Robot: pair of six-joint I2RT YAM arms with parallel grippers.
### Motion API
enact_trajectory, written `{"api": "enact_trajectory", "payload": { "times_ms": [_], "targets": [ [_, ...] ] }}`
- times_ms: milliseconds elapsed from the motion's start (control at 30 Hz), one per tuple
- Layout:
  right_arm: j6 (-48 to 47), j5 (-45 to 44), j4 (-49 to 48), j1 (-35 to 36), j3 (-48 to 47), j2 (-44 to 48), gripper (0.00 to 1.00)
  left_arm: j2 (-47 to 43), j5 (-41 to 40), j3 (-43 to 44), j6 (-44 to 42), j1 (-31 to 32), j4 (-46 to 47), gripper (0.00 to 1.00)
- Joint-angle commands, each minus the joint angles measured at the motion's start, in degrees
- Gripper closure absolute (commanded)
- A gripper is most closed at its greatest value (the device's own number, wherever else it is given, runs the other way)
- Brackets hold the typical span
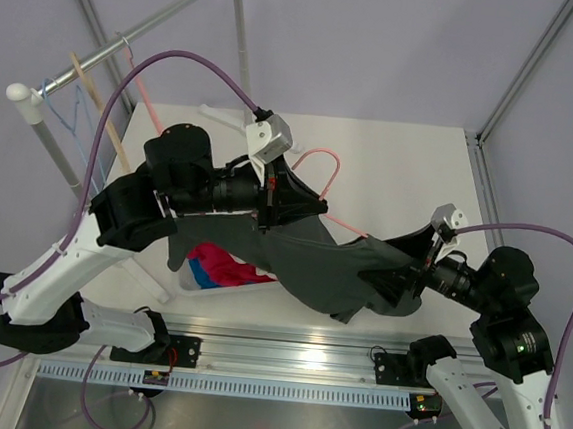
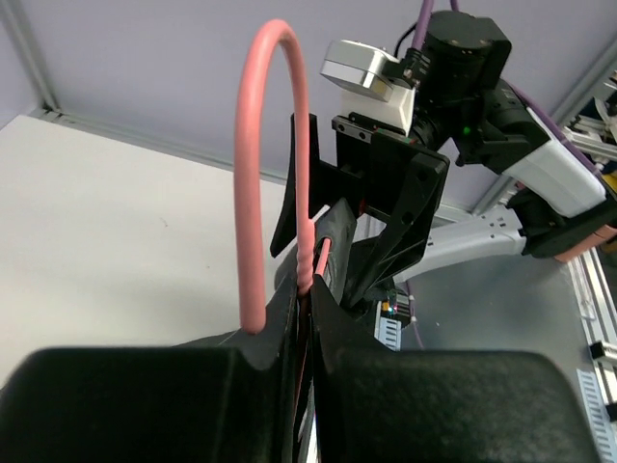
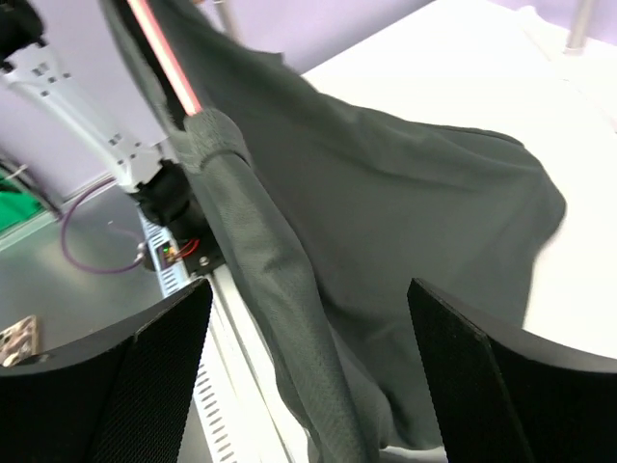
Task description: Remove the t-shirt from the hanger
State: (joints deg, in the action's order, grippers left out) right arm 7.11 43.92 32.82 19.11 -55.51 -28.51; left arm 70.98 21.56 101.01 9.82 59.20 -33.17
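The left gripper [image 2: 304, 289] is holding the thin salmon-pink wire hanger [image 2: 249, 193] up in the air. Its jaws are squeezing together on the twisted neck just under the hook. The dark grey cotton t-shirt [image 1: 332, 269] is hanging from that hanger between the two arms, over the near side of the white worktop [image 1: 410, 175]. It is sagging down toward the right arm. From above, a bit of bare pink wire is showing beside the shirt. In the right wrist view the wire is going into a hemmed opening of the cloth, but I cannot tell if that is the neck hole or a sleeve. The right gripper [image 3: 308, 289] is sitting low by the shirt with its jaws wide apart. A long fold of grey cloth is running between them, and nothing is being pinched. So I think the job is at the pulling-off step, and the shirt is not off yet. Next, the right jaws probably need to close on that fold. Then they need to pull the cloth along and off the wire while the left arm is holding the hanger steady. A pile of red, blue and white clothes [image 1: 216, 269] is lying under the shirt.
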Motion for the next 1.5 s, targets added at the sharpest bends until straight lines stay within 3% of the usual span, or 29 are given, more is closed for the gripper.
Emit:
{"api": "enact_trajectory", "payload": {
  "times_ms": [0, 100, 133, 200, 367, 400, 433, 600, 767, 1000, 1267, 1467],
  "targets": [
    [-0.17, -5.95, -0.82, 0.05, -0.66, -0.05, 0.10, -2.07, -7.13, 4.10, 1.86, 0.30, 2.06, 1.00],
    [0.53, -11.39, -0.13, -0.04, -0.74, -0.40, 0.16, -3.48, -8.82, 3.75, 1.69, 0.30, 1.36, 1.00],
    [0.71, -14.36, 0.23, -0.04, -0.83, -0.40, 0.24, -3.83, -9.17, 4.01, 1.51, 0.30, -0.21, 1.00],
    [1.23, -16.67, 0.49, -0.04, -0.66, -0.23, 0.32, -4.27, -11.26, 4.02, 0.55, 0.30, -1.72, 1.00],
    [4.13, -20.97, -1.44, 0.05, 1.01, 0.13, 0.68, -6.81, -13.13, 1.91, 0.37, 0.30, -2.16, 1.00],
    [5.18, -22.37, -1.62, -0.04, 1.19, -0.05, 0.89, -7.08, -13.12, 1.91, 0.46, 0.30, -2.16, 1.00],
    [6.06, -27.26, -1.53, 0.05, 1.28, -0.05, 1.00, -7.34, -13.56, 1.82, 0.55, 0.30, -2.16, 1.00],
    [8.00, -38.88, -2.41, -0.04, -0.83, -3.99, 1.00, -10.51, -19.09, 0.42, 1.69, 0.30, 0.98, 1.00],
    [9.49, -43.56, -1.70, -0.04, -5.92, -12.25, 1.00, -12.71, -22.78, -1.96, 3.36, 0.30, 6.18, 1.00],
    [12.75, -49.00, -1.71, -0.04, -6.01, -10.95, 1.00, -13.58, -25.42, 1.55, 2.57, 0.30, 6.19, 1.00],
    [11.70, -46.57, -2.67, 0.05, -11.55, -18.58, 1.00, -14.82, -25.61, 3.67, 3.18, 0.30, 5.22, 1.00],
    [11.34, -43.50, -2.23, -1.00, -18.58, -26.15, 1.00, -17.27, -27.10, 0.25, 1.34, 0.30, 2.23, 1.00]
  ]
}}
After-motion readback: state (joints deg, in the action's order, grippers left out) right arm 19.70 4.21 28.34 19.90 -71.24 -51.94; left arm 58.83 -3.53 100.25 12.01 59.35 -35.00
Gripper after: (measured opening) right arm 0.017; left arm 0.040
